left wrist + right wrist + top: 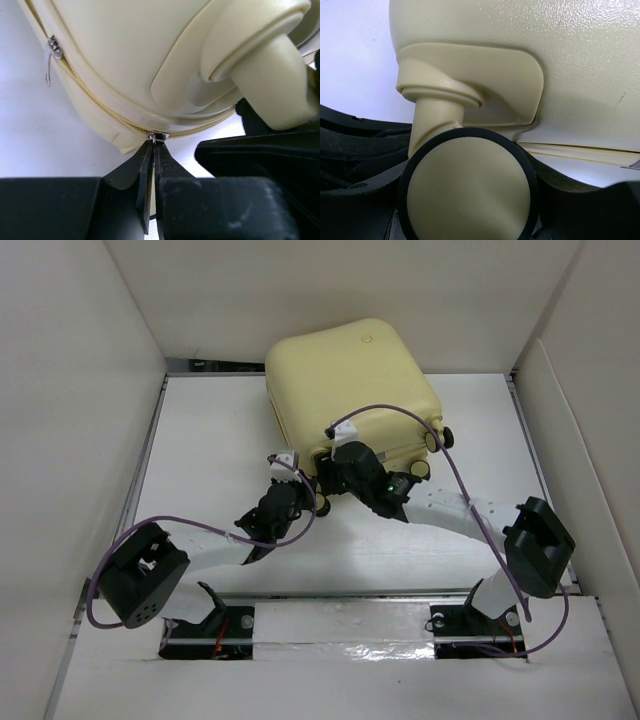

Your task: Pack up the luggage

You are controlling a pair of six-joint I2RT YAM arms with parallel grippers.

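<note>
The luggage (350,390) is a pale-yellow hard-shell suitcase lying closed at the back middle of the table. My left gripper (298,480) is at its near left corner. In the left wrist view the left gripper (154,146) is shut, pinching the small metal zipper slider (158,135) on the cream zipper seam. A second zipper pull (54,47) hangs further along the seam. My right gripper (335,470) is at the suitcase's near edge. In the right wrist view the right gripper (470,200) has its fingers (362,150) on both sides of a cream-and-black caster wheel (470,185).
White walls (80,390) enclose the white table (220,430) on the left, back and right. Another caster wheel (441,437) sticks out at the suitcase's near right corner. Purple cables (470,510) loop over both arms.
</note>
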